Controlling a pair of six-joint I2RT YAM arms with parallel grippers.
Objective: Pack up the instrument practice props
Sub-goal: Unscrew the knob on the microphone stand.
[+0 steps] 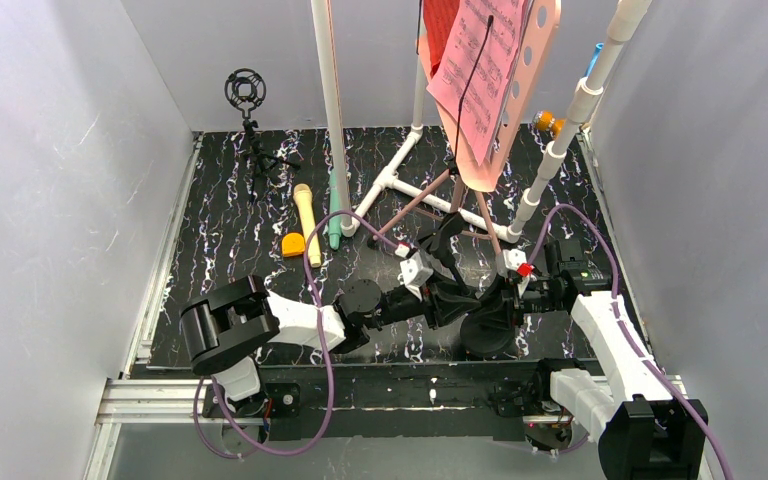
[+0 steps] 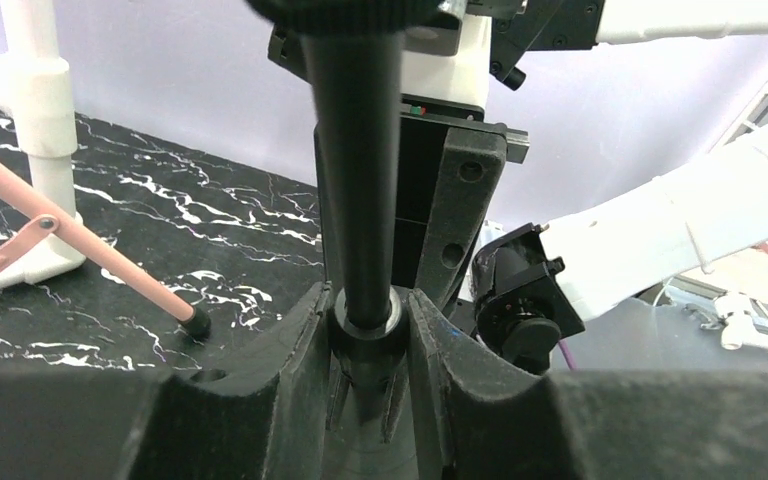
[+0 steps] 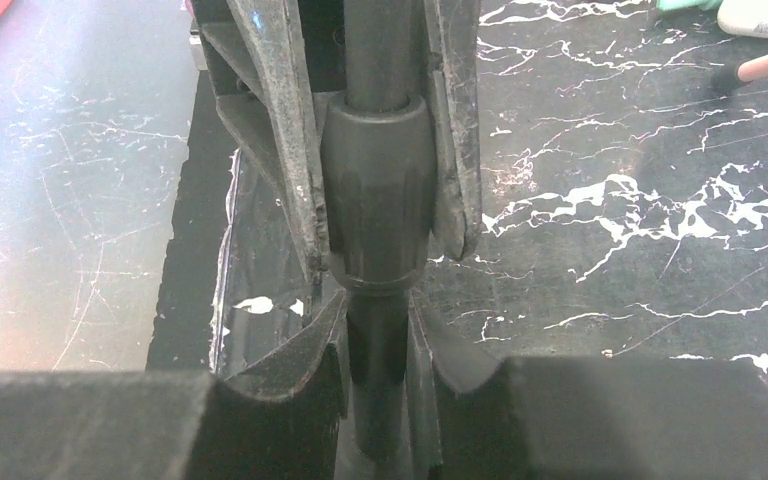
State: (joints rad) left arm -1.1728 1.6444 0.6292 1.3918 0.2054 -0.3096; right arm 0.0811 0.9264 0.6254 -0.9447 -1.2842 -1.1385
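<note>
**Both arms on one black pole, packing barely begun**

Just past the table's point(image 1: 220, 230) centre toward 5 o'clock, the two arms meet on a black pole point(image 2: 360, 200). The left gripper point(image 2: 365, 335) has its jaws pressed against the pole at its ribbed collar point(image 3: 375, 200). The right gripper point(image 3: 375, 345) has its jaws clamped on the shaft just below that collar. Which stand this pole belongs to I cannot tell.

By the look of things, nothing is packed yet:

- The pink music stand point(image 1: 535, 60) is upright at about 1 o'clock on its tripod legs, threaded among the white pipe frame point(image 1: 400, 180).
- The pink sheet music point(image 1: 480, 70) hangs on it, with the red folder point(image 1: 438, 25) behind.
- The yellow microphone point(image 1: 307, 215) and the mint-green microphone point(image 1: 334, 215) lie side by side on the table at about 10 o'clock.
- A small black tripod with a ring mount point(image 1: 248, 120) stands at 11 o'clock.

No case or bag shows in any view. Collapsing the stand and gathering the papers, folder and microphones all appear to remain.
</note>
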